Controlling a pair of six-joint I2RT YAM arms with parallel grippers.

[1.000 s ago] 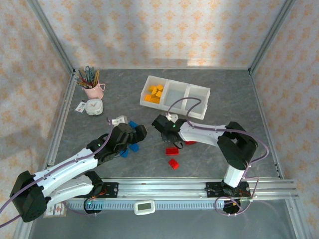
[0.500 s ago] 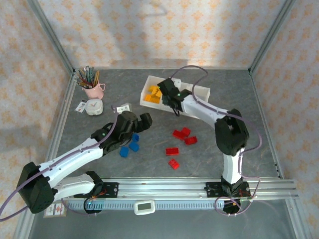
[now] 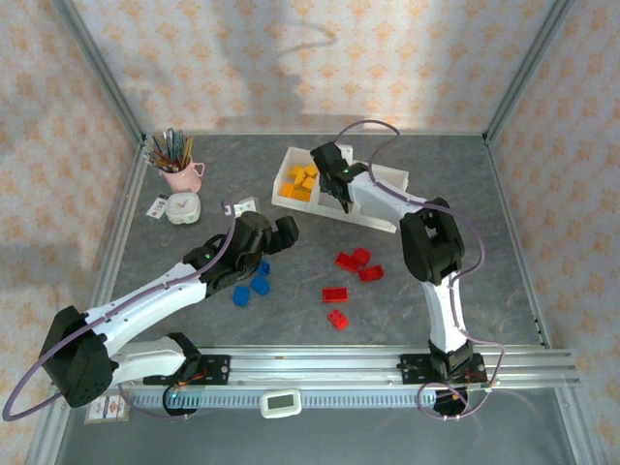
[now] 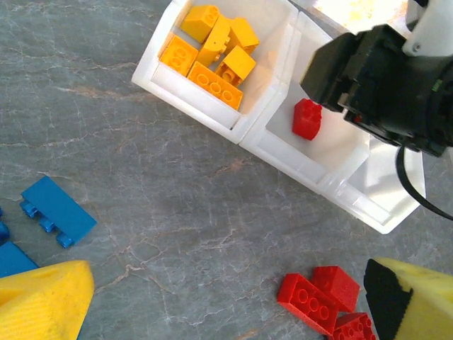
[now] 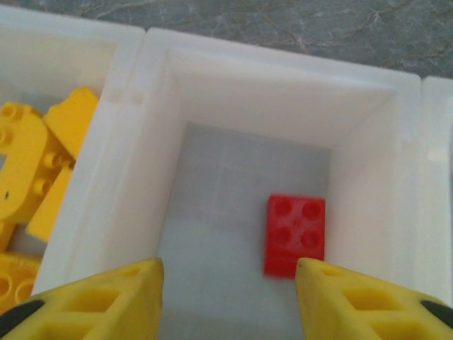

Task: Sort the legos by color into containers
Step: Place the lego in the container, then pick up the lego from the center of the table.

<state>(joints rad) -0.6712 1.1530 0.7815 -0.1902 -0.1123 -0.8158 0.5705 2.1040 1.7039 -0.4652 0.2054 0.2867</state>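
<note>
Containers: three joined translucent white bins in a row at the far middle of the table. Yellow legos are piled in the left bin and one red lego is in the middle bin.
Right claw: over the middle bin, fingers apart, gripping nothing. The red lego lies free on the bin floor at 1 o'clock from the fingertips, its long axis running 12 to 6 in the wrist view.
Loose red legos: five on the table, at about 6 o'clock from the right claw in the overhead view and well apart from it. Three are clustered, with two singles nearer the arm bases.
Left claw: spread wide and empty above the table.
Blue legos: a few just beside the left claw at 7 o'clock, partly under that arm. One flat piece has its long axis running 10 to 4 in the left wrist view.
Nearer arm: by judgement, the left arm for the blues. The reds lie between the two arms.
Look: small glossy studded bricks in solid colours. The yellows are tumbled at mixed angles.
</note>
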